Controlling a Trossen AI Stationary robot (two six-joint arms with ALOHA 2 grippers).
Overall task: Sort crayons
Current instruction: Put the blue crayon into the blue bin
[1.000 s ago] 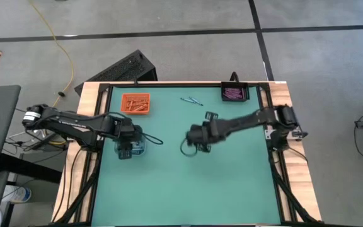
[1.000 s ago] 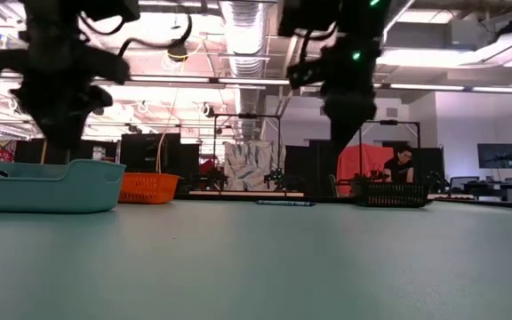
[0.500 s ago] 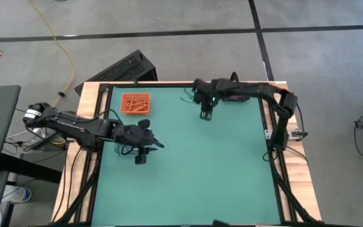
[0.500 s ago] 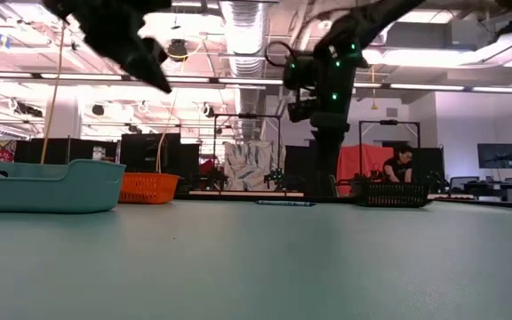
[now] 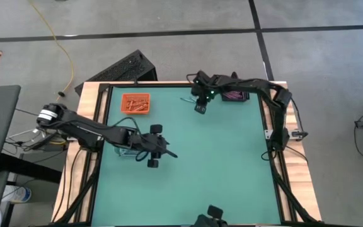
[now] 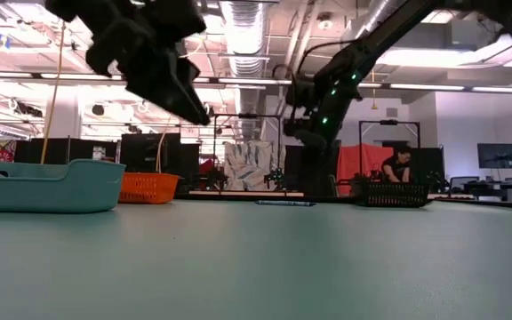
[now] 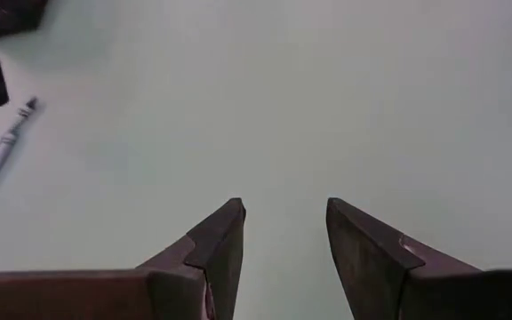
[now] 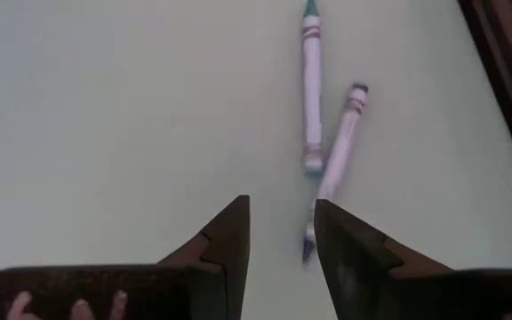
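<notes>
The green counter [image 5: 219,164] carries everything, bounded by a wooden frame. The left arm reaches toward the middle of the counter; its left claw [image 5: 153,154] hangs above bare green surface, its two dark fingers [image 7: 216,244] spread apart with nothing between them. The right arm stretches along the far edge; its right claw [image 5: 200,106] hovers over two loose crayons [image 5: 188,99], its fingers [image 8: 225,244] parted by a narrow gap and pinching nothing. In the right wrist view these two blue-grey crayons [image 8: 327,133] lie flat on the counter just ahead of the right claw's tips, touching near one end and forming a shallow V. A pale blue tray [image 6: 47,185] sits beside the left arm, behind the left claw. An orange tray [image 5: 135,103] holding orange-red crayons [image 5: 135,106] stands at the far edge, well apart from the left claw. A black tray [image 5: 237,94] with purple crayons [image 5: 234,96] sits just beside the right claw, in the far corner.
</notes>
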